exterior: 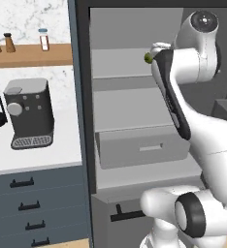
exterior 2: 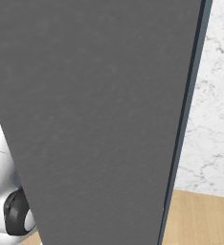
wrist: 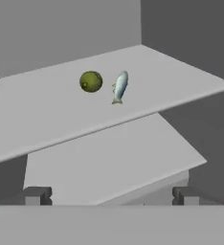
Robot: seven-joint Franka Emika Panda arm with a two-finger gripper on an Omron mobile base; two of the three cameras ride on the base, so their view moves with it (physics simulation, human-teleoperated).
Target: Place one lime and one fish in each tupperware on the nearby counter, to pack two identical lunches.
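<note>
Grey fridge shelf (wrist: 47, 115): one round yellowish-green lime (wrist: 91, 81), one slender silvery fish (wrist: 119, 86), just beside each other, stored awaiting packing. End effector (wrist: 111, 196) apart, empty, facing both.

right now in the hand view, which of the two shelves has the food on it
The upper shelf: the lime and the fish lie side by side on it, apart. The lower shelf beneath it carries neither.

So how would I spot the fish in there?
Look inside the open grey cabinet, on its upper shelf. Two small things lie there side by side, apart: the fish is the slender silvery one with a flared tail, beside the round green lime.
</note>
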